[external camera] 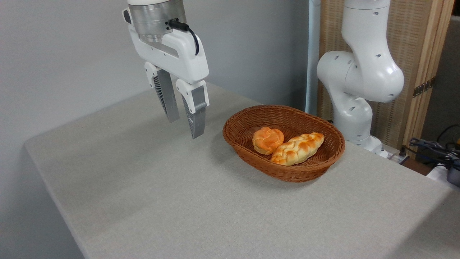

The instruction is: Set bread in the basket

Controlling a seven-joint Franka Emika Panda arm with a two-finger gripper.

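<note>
Grey cloth table [179, 201]: woven wicker basket [284, 172] cradles knotted bun [267, 140] beside braided loaf [297, 148]; ribbed gripper [185, 127] spread, empty.

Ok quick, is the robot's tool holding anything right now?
Tool: open and empty, up in the air left of the basket; the bread lies in the basket.

The small round orange-golden knotted bun [267, 140] lay in the reddish-brown woven wicker basket [248, 118] beside a paler, brown-ridged braided loaf [297, 148].
</note>
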